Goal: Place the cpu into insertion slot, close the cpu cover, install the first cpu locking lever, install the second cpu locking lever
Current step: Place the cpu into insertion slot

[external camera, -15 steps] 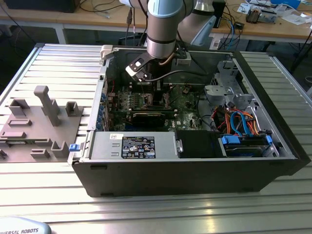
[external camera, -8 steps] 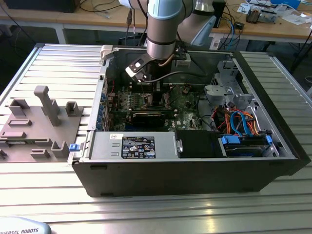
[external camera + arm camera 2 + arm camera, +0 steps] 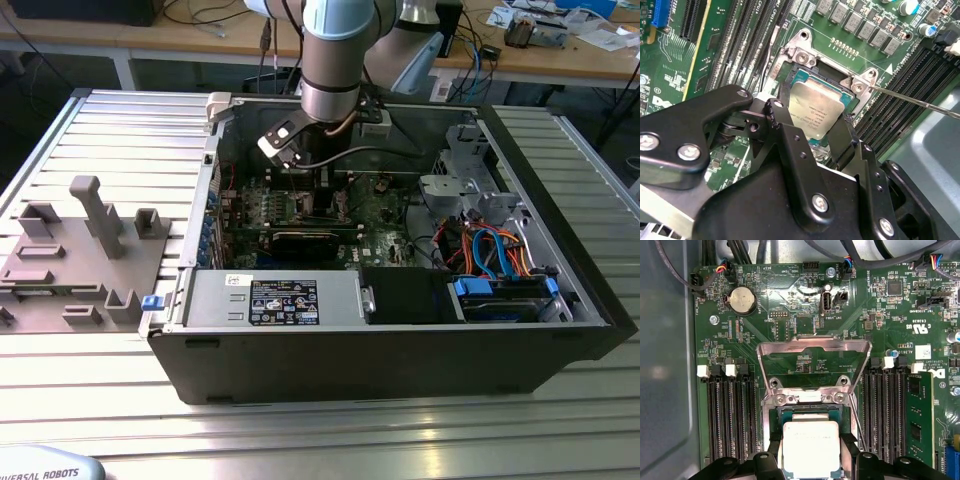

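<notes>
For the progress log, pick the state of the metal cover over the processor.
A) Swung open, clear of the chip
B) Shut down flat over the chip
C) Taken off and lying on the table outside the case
A: in the first wrist view the cover is folded back from its hinge, and the chip lies bare with nothing over its top.

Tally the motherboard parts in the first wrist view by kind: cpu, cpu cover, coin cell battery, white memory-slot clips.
cpu: 1
cpu cover: 1
coin cell battery: 1
white memory-slot clips: 4
Total: 7
</notes>
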`<state>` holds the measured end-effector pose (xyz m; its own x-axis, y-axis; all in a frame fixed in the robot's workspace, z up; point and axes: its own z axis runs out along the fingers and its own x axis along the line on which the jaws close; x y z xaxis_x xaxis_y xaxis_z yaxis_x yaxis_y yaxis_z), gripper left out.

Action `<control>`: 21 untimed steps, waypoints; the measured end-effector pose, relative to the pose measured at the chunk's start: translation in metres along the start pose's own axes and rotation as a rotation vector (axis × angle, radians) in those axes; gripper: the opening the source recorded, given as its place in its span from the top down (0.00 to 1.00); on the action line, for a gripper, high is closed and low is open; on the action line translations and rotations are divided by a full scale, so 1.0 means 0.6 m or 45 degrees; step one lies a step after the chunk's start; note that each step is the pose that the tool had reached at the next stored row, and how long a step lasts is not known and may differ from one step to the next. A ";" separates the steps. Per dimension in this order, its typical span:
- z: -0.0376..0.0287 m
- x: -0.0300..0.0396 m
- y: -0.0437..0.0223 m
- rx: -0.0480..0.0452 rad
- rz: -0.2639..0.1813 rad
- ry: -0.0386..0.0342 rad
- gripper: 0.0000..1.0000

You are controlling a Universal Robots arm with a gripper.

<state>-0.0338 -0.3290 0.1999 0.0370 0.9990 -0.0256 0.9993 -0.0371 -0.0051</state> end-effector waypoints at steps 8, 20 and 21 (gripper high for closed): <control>0.001 0.000 0.001 0.000 0.000 0.0002 0.46; 0.001 0.000 0.001 0.000 0.000 0.0002 0.38; 0.001 0.000 0.002 0.000 0.000 0.0003 0.38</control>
<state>-0.0329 -0.3290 0.1993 0.0369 0.9990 -0.0254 0.9993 -0.0371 -0.0050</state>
